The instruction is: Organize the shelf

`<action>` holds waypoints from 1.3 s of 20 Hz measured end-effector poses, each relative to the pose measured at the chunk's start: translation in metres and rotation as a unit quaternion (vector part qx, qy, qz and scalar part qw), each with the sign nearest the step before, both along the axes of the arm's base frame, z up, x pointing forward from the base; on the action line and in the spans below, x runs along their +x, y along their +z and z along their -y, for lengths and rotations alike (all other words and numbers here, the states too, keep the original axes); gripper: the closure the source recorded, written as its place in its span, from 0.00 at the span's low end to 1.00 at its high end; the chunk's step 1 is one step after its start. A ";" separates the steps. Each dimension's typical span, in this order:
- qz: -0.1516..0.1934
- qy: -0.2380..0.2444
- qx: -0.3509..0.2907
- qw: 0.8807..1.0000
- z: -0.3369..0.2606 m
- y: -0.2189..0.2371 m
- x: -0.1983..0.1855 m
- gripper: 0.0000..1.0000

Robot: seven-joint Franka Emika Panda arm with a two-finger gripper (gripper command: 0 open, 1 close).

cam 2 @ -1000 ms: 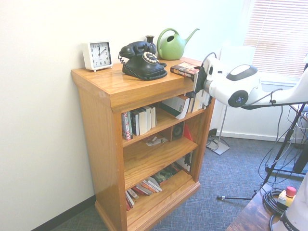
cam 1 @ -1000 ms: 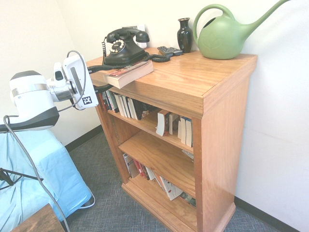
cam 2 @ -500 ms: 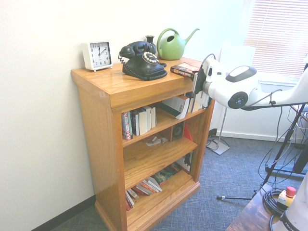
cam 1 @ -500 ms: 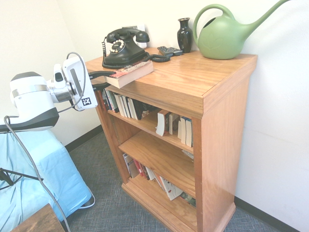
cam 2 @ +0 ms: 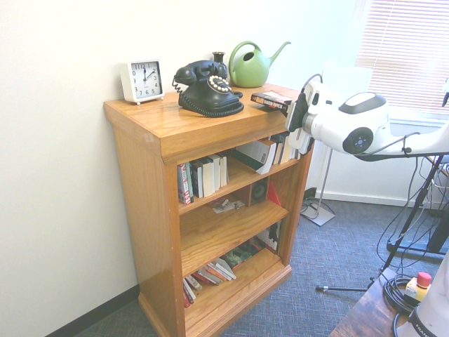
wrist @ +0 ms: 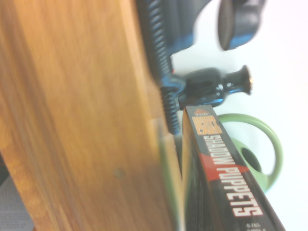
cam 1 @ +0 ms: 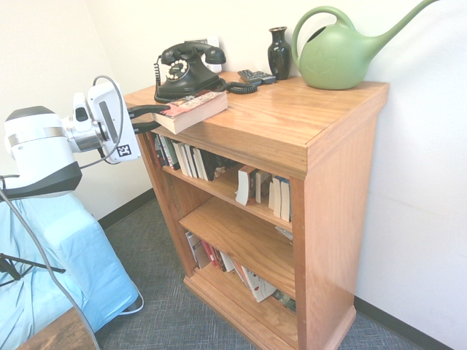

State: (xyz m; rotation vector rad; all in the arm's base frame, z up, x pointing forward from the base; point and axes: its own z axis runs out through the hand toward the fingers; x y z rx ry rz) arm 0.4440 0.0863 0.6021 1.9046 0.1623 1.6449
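- Gripper [cam 1: 149, 117] of white robot arm at far left of the first exterior view, pointing level toward the bookcase, black fingers clamped on the near end of a thick paperback book [cam 1: 193, 108] with red-and-black cover.
- Book lying flat at the near corner of the top board, one end overhanging the edge; long axis running straight away from the gripper, toward the middle of the top.
- Wrist view: spine [wrist: 224, 173] reading "SHADOW PUPPETS", seen close alongside the wooden top.
- Just past the book, black rotary telephone [cam 1: 187, 69] with coiled cord, very close to the book's far end; touching or not, cannot tell.
- Shelf [cam 1: 292, 124], a waist-high bookcase of warm orange-brown wood, standing against a white wall and filling the middle of the view.
- Further right on top: small dark remote [cam 1: 255, 76], slim black vase [cam 1: 279, 52], then large green plastic watering can [cam 1: 339, 55] at the back right.
- Second exterior view only: white square clock [cam 2: 142, 80] at the far corner of the top.
- Below: two tiers of books with a nearly empty shelf between them, upper row [cam 1: 191, 159] upright with some leaning, lowest row slumped.
- Likely step: drawing the book off the top for filing on a tier; pull needed along the book's length, away from the telephone.
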 end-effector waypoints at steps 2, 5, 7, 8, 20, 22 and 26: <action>0.005 0.001 0.043 0.999 0.000 0.012 -0.016 1.00; 0.015 -0.007 0.121 0.993 0.014 0.039 -0.038 1.00; 0.020 -0.014 0.156 0.987 0.030 0.052 -0.053 1.00; 0.022 -0.019 0.170 0.985 0.036 0.056 -0.059 1.00; -0.015 -0.046 0.325 0.945 0.059 0.044 -0.105 1.00; -0.027 -0.054 0.340 0.939 0.062 0.038 -0.111 1.00; -0.058 -0.058 0.367 0.926 0.066 0.014 -0.116 1.00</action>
